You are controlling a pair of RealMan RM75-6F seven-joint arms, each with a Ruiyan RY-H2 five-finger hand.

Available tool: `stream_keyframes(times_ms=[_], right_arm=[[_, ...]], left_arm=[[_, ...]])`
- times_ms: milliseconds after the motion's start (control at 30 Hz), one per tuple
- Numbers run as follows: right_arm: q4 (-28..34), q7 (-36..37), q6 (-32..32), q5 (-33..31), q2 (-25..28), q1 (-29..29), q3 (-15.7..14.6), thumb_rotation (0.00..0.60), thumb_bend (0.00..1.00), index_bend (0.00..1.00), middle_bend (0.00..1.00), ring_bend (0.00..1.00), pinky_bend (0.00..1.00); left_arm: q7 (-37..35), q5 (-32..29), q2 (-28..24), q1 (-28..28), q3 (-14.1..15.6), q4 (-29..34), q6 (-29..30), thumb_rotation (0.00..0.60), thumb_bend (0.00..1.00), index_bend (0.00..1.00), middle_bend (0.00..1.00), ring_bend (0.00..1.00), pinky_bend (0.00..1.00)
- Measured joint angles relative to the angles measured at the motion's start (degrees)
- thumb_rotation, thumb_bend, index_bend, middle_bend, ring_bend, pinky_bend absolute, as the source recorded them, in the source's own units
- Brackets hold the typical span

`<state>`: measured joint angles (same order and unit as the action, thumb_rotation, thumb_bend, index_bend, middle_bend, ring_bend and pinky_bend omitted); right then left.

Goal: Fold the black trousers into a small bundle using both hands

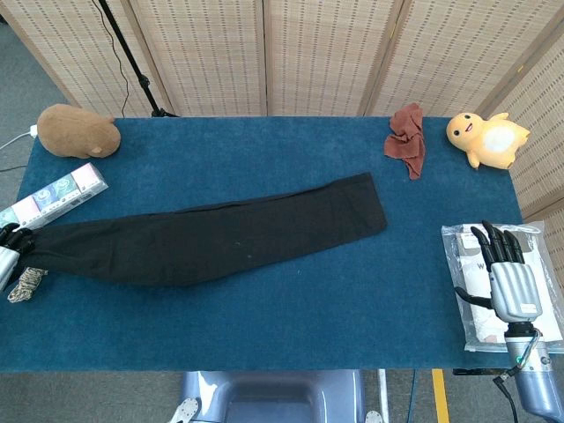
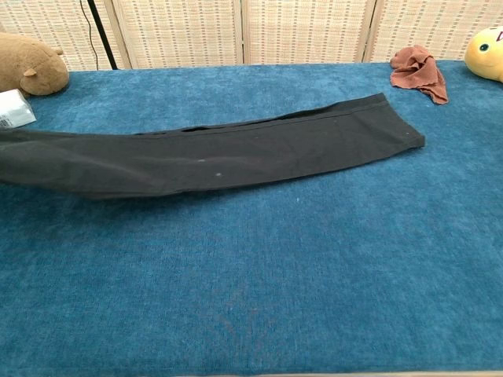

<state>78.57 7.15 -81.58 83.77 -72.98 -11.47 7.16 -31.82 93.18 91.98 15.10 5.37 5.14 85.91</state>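
Observation:
The black trousers (image 1: 211, 238) lie stretched as one long strip across the blue table, from the left edge to right of centre, and show the same way in the chest view (image 2: 220, 149). My left hand (image 1: 9, 251) is at the table's far left edge, mostly cut off by the frame, and grips the trousers' left end. My right hand (image 1: 509, 278) rests with fingers apart over a plastic packet at the right edge, far from the trousers, holding nothing. The chest view shows neither hand.
A brown plush (image 1: 77, 130) and a flat box (image 1: 55, 194) sit at the back left. A reddish cloth (image 1: 407, 139) and a yellow duck plush (image 1: 485, 137) are at the back right. A clear plastic packet (image 1: 467, 291) lies under my right hand. Folding screens stand behind.

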Motion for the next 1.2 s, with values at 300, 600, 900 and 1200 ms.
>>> stream_keyframes(times_ms=[300,600,900,1200], right_arm=[[0.28,-0.36,0.54,0.19,-0.22,-0.38,-0.15,0.6,0.0,0.0,0.0,0.0,0.0],[0.4,-0.29,0.71,0.05,-0.03,-0.3,-0.22,0.6,0.0,0.0,0.0,0.0,0.0],[0.31,0.51,0.6,-0.02,0.3,-0.2,-0.12,0.6,0.0,0.0,0.0,0.0,0.0],[0.49,1.29,0.2,0.13,0.74,-0.03,-0.04,0.6,0.0,0.0,0.0,0.0,0.0]], left_arm=[[1.25,0.04,-1.37,-0.9,0.0,0.18,1.47,0.6,0.66,0.64,0.34,0.24,0.33],[0.92,-1.3,-0.58,4.29,-2.13,0.81,8.75,0.6,0.66,0.64,0.34,0.24,0.33],[3.82,-1.49,-0.08,14.74,-3.42,1.96,11.38,0.6,0.66,0.64,0.34,0.25,0.34],[9.85,0.3,1.78,26.12,-3.21,4.69,10.67,0.6,0.66,0.64,0.34,0.25,0.34]])
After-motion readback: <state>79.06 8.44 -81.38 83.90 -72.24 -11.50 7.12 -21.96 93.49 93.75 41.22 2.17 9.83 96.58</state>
